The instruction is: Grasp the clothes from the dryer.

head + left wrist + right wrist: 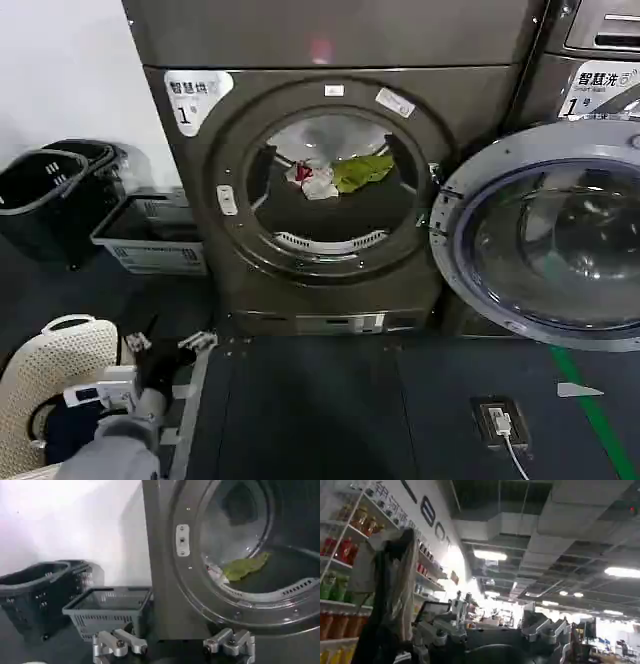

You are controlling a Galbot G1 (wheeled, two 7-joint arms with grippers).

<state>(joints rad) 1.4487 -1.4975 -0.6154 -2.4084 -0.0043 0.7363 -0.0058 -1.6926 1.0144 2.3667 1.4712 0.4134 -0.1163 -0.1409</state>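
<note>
Clothes (335,174) lie bunched inside the dryer (330,190) drum behind its open door (545,235), up and ahead of the left gripper (172,352), which hangs low before the dryer's lower left corner, fingers spread wide and empty, the nearer arm.

The dryer (330,180) is standing straight ahead of me, its door (545,235) hanging open to my right. The clothes (340,173) are lying inside the drum. Two baskets (150,232) are sitting left of the dryer. My left gripper (170,352) is hanging low, before them.
</note>
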